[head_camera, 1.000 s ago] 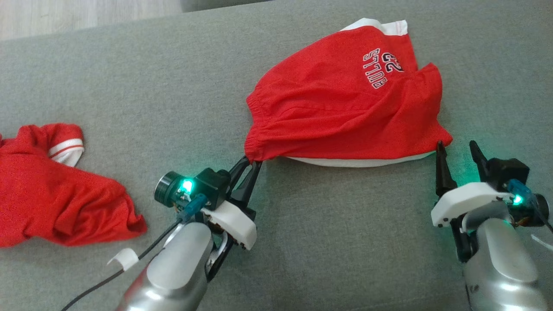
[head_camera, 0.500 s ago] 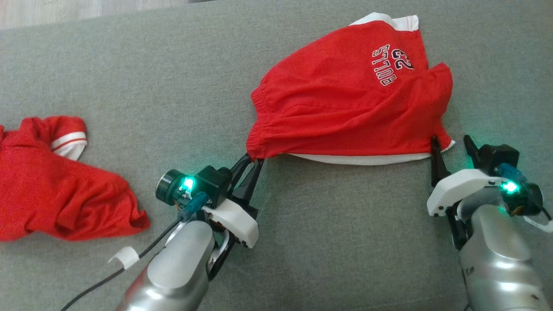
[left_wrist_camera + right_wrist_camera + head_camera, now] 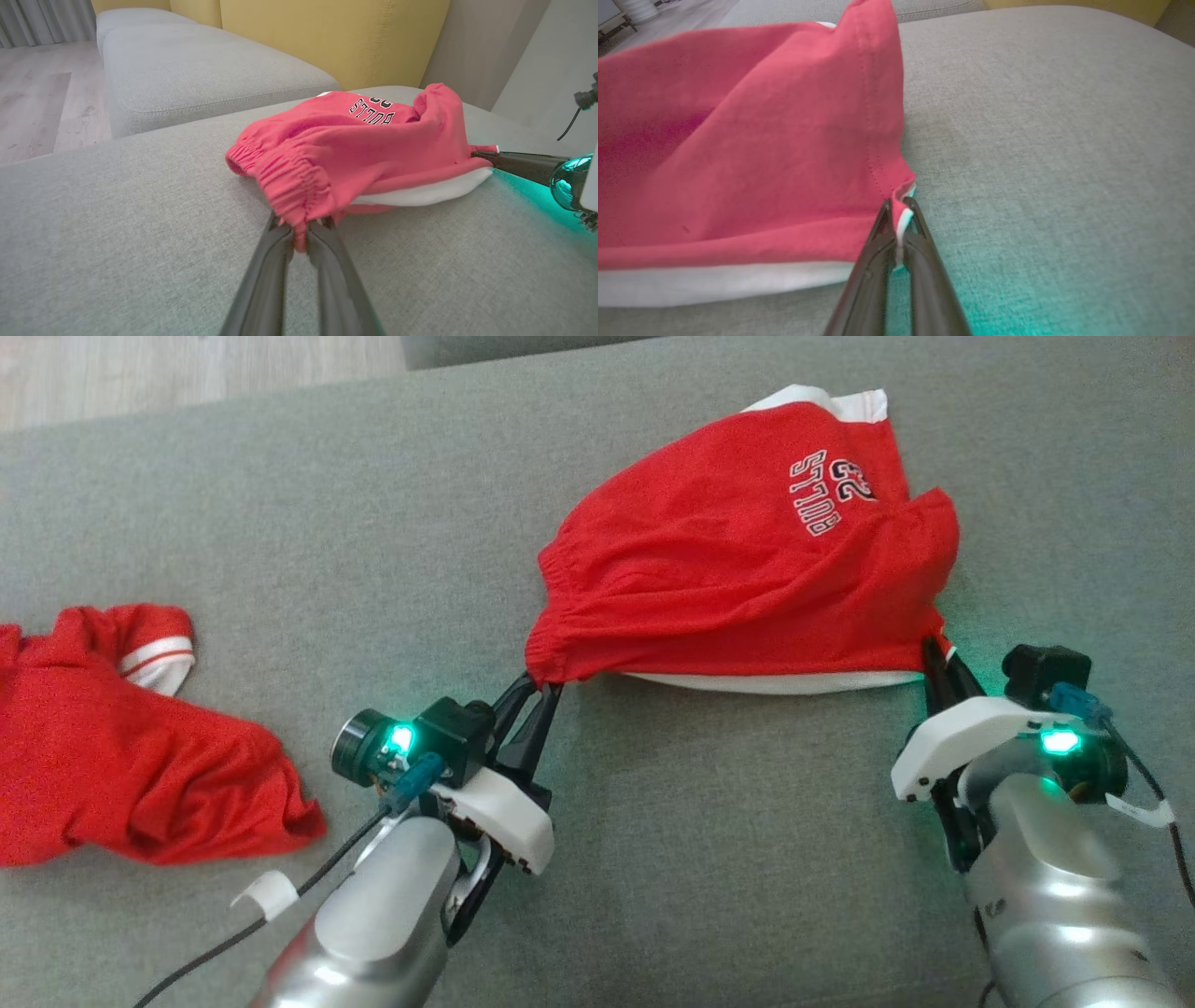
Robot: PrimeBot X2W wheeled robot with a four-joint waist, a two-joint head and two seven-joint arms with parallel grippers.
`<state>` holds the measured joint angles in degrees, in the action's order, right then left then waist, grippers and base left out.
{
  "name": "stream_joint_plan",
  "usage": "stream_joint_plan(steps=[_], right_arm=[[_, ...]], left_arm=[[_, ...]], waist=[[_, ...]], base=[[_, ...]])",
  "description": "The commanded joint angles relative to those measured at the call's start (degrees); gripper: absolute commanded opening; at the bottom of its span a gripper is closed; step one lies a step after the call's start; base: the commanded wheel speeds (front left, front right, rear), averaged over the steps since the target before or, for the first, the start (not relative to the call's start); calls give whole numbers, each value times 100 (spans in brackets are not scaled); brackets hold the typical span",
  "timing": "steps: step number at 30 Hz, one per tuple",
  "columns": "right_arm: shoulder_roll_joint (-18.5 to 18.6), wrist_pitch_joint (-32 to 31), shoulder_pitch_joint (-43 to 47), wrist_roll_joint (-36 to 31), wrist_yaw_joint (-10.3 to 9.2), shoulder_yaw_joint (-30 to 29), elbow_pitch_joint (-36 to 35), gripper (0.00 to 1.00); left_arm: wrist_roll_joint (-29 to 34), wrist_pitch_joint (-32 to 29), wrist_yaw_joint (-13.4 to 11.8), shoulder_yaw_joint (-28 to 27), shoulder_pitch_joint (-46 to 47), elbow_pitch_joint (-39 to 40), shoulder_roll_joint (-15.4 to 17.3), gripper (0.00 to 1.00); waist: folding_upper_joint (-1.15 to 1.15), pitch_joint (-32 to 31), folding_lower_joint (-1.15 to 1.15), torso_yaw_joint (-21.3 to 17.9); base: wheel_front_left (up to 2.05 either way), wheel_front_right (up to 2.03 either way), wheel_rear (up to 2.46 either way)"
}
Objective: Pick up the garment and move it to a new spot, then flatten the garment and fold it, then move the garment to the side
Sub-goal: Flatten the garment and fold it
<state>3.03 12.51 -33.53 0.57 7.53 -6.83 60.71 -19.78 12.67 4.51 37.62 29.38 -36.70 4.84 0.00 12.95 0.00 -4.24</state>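
Two grippers, both clamped on the red shorts [image 3: 747, 579]. The shorts sit on the grey cushion [image 3: 280, 523], toward its far right part, with the printed lettering facing up and a white lining showing along the near edge. Left gripper [image 3: 546, 686]: fingers pinched together on the gathered elastic waistband corner, just above the cushion. Right gripper [image 3: 934, 649]: fingers closed on the hem corner, red cloth and white lining both between the tips, low over the cushion. The fabric is humped loosely on the cushion. A second red garment [image 3: 121, 756], crumpled, lies at the cushion's left part. Wooden floor [image 3: 187, 373] is beyond the cushion's far edge.
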Motion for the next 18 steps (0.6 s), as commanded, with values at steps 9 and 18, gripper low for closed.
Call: stream_joint_plan(steps=[9, 18], right_arm=[[-15, 236, 77, 652, -4, 587, -1066, 0], [-15, 36, 151, 788, -4, 893, -2901, 0]], left_arm=[[-133, 36, -125, -227, 96, 281, 316, 0], [-251, -296, -151, -480, 449, 879, 765, 0]], waist=[[0, -474, 0, -123], [0, -1021, 0, -194]], base=[[0, 0, 0], [0, 0, 0]])
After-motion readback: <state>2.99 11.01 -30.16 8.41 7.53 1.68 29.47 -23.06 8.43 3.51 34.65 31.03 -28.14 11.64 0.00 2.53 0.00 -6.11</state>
